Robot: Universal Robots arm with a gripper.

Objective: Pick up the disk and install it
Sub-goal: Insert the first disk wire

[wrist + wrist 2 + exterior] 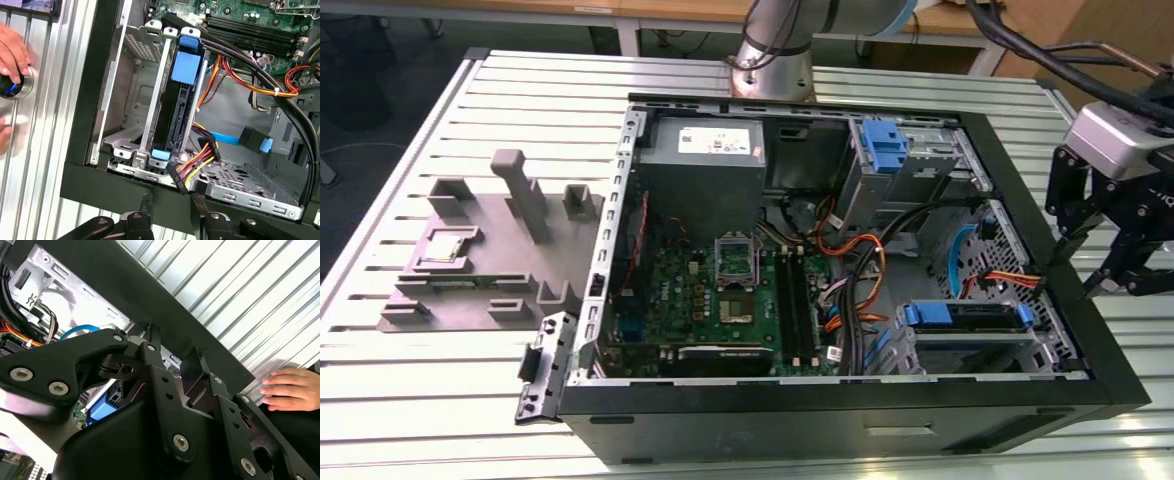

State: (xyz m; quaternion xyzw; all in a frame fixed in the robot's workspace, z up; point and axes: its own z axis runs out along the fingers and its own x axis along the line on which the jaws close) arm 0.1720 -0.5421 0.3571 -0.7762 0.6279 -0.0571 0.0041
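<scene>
The disk, dark-sided in a bright blue carrier, sits slotted in the drive cage at the near corner of the open computer case, on the exterior view's right. In the first wrist view the disk stands on edge between the cage's metal rails, with an orange, yellow and black cable bundle lying loose beside it. My gripper hangs over the case's wall on that side, apart from the disk. Its black fingers are open with nothing between them, as both wrist views show.
The case lies on a slatted metal table. A person's hand rests on a round button outside the case wall; the hand lies close to my gripper. A bare blue bracket sits at the far bay. A grey fixture stands at the exterior view's left.
</scene>
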